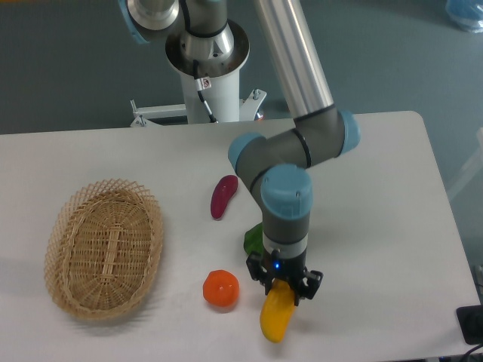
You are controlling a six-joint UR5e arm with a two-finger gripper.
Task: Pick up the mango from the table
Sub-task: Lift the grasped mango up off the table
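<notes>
The mango (275, 315) is a glossy yellow elongated fruit near the front of the white table (377, 196). Its upper, more orange end sits between the black fingers of my gripper (284, 284), which is shut on it from above. The fruit hangs tilted, lower tip pointing toward the front edge; whether that tip touches the tabletop I cannot tell. The arm's blue-capped wrist rises straight above the gripper.
A round orange fruit (221, 289) lies just left of the gripper. A green object (254, 240) is partly hidden behind the wrist. A purple-red oblong vegetable (223, 196) lies farther back. A wicker basket (104, 247) stands at the left.
</notes>
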